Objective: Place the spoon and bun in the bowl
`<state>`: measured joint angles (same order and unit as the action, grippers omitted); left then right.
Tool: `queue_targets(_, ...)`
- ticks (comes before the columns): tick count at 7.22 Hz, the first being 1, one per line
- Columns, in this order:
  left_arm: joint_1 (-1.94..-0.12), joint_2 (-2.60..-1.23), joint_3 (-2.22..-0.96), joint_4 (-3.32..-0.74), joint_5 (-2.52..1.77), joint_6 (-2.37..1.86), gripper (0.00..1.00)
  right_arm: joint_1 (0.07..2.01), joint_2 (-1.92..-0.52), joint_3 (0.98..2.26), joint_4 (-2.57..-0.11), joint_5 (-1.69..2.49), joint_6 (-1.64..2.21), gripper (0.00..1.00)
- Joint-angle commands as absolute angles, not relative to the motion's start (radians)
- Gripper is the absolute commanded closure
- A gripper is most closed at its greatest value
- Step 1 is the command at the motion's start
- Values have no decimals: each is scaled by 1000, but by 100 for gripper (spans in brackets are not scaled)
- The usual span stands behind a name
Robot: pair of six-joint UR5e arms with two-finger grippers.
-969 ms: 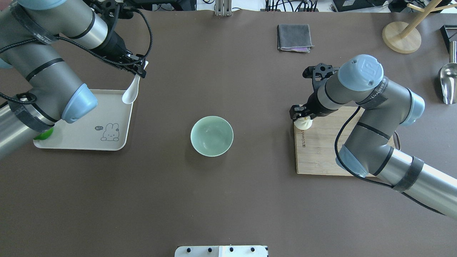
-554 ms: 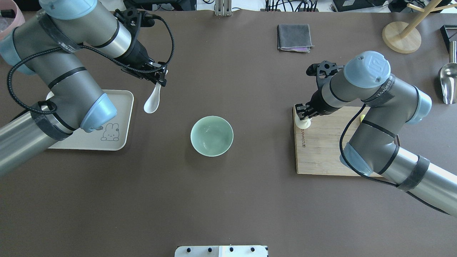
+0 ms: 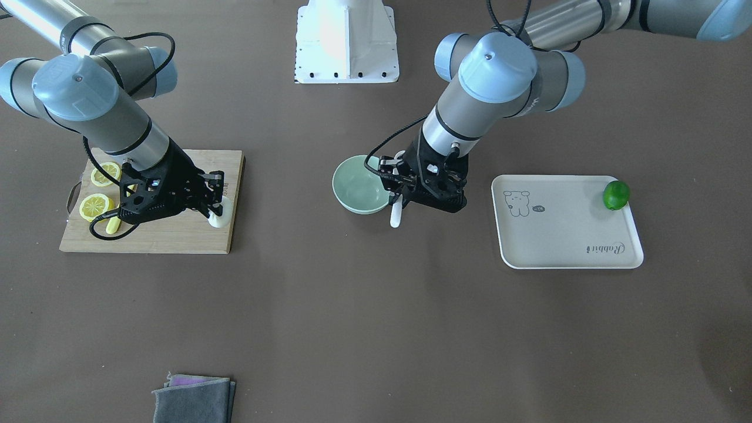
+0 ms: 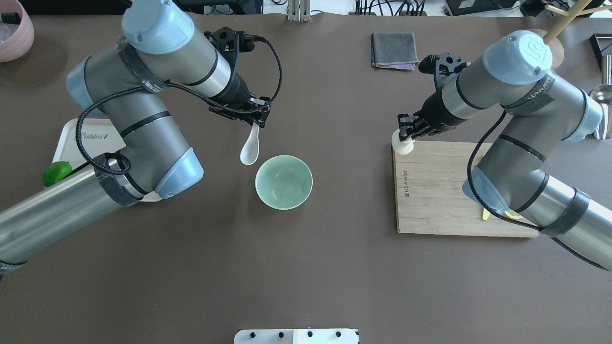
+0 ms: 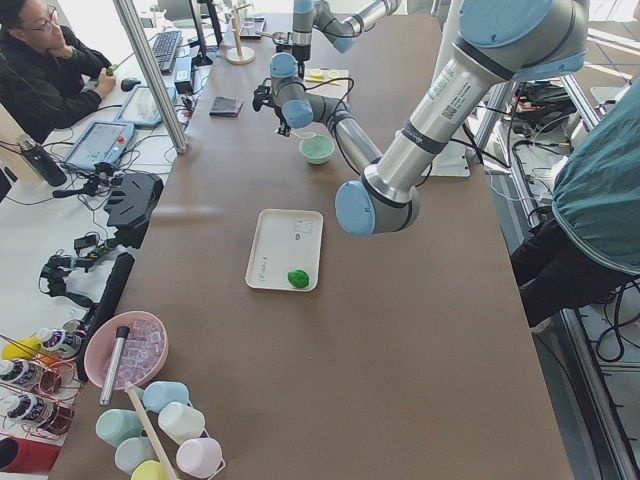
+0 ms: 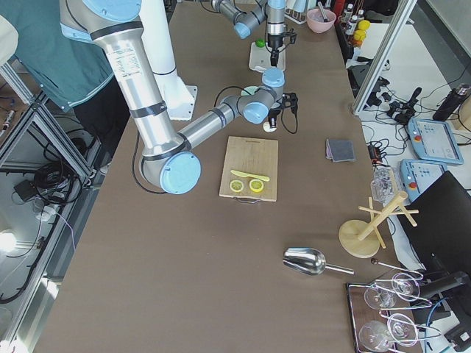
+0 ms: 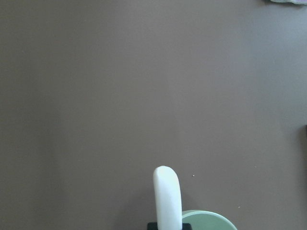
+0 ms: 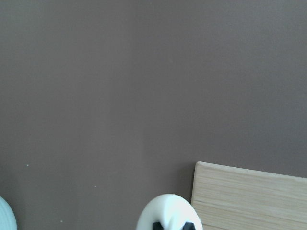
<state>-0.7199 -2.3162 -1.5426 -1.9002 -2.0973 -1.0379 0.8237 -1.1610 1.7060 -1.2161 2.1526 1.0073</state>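
My left gripper is shut on the handle of the white spoon, which hangs scoop-down just beyond the left rim of the mint-green bowl. The spoon and bowl also show in the front view, and the spoon in the left wrist view. My right gripper is shut on the white bun and holds it at the far corner of the wooden cutting board nearest the bowl. The bun fills the bottom of the right wrist view.
A cream tray with a green lime lies under my left arm. Lemon slices and a yellow knife lie on the board. A grey cloth, a wooden stand and a metal scoop sit at the far right.
My left gripper has carried the spoon rightward from over the tray to beside the bowl. My right gripper has lifted the bun at the board's far corner.
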Motion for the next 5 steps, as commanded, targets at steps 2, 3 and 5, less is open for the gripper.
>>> queue_targets(2,-618,-2326,-1424,-2094,-1985,-1140,100,831,-1137,1715,-1216,2155,1034,100)
queue_targets(3,-605,-2322,-1425,-2092,-1985,-1141,100,831,-1134,1726,-1216,2155,1035,100)
queue_targets(5,-589,-2321,-1434,-2091,-1985,-1175,100,831,-1129,1740,-1216,2155,1077,100)
